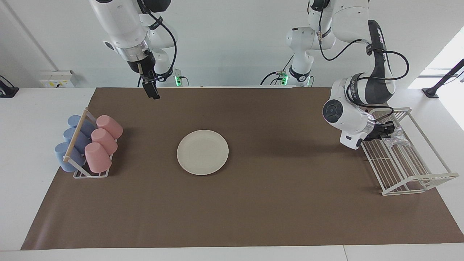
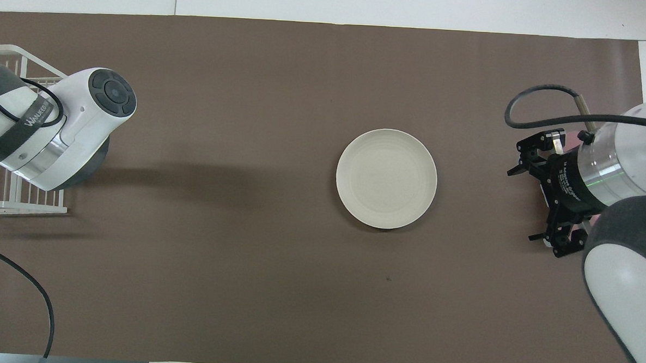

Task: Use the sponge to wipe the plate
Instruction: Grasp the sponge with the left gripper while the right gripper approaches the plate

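Sponge (image 1: 396, 137) in wire rack (image 1: 409, 170), left end effector (image 1: 387, 130) clamped on it; right end effector (image 1: 152, 91) apart.

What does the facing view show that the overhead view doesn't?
Only the facing view shows the small silvery-white speckled sponge lying in the white wire rack, the left gripper right at it, and the rows of pink and blue cups. Only the overhead view shows the right gripper open, seen from above, covering the cups. Both show the round cream-white plate on the brown mat.
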`<act>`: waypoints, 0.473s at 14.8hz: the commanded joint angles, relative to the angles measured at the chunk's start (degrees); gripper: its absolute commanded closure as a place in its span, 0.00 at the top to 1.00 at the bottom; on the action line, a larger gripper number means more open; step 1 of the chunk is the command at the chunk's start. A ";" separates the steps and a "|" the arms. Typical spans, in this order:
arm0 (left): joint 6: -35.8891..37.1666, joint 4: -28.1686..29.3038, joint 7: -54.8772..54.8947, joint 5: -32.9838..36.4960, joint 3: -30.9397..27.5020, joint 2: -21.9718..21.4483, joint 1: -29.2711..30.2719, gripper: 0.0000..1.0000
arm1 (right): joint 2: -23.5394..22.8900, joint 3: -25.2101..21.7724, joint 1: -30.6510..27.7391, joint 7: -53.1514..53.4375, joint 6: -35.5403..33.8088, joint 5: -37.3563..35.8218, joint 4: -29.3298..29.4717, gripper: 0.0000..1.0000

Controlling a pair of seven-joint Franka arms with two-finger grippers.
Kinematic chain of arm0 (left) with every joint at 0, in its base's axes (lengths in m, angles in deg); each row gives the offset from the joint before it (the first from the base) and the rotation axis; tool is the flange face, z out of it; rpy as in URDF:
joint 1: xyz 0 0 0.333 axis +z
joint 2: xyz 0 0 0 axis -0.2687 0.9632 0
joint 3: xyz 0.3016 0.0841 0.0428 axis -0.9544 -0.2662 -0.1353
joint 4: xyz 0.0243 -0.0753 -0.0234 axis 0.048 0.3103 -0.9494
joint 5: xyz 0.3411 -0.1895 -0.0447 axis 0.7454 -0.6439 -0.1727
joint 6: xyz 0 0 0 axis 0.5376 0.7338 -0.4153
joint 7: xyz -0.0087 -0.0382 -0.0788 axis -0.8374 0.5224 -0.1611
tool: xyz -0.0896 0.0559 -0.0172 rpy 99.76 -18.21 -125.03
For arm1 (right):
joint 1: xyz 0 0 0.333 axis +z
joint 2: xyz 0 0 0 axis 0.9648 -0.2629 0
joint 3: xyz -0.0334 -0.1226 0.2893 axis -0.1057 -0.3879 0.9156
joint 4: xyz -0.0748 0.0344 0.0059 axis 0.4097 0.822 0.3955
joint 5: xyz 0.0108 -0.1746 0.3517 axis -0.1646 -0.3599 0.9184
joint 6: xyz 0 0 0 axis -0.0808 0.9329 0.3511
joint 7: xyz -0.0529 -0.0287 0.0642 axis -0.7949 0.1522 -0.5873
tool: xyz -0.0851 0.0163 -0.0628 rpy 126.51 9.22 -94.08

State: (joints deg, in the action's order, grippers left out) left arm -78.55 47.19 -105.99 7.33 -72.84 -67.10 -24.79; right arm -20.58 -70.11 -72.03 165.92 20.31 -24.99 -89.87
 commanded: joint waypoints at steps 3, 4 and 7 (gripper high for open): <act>-0.24 -1.93 0.35 0.01 0.33 -0.36 0.59 0.00 | 1.62 1.06 0.61 3.05 0.08 0.68 -1.75 1.00; 0.55 -2.55 1.14 -0.43 0.42 -0.79 0.59 0.00 | 1.62 1.06 0.70 3.22 0.17 0.68 -1.75 1.00; 5.19 -9.28 3.08 -12.86 0.42 -2.03 0.41 0.00 | 1.62 1.15 2.97 6.46 0.35 0.68 -1.67 1.00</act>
State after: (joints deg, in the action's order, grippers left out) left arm -76.99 42.75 -105.51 1.73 -72.78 -67.66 -24.78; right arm -20.33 -69.16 -70.76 169.24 20.31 -24.97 -90.11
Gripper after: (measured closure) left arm 0.956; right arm 0.000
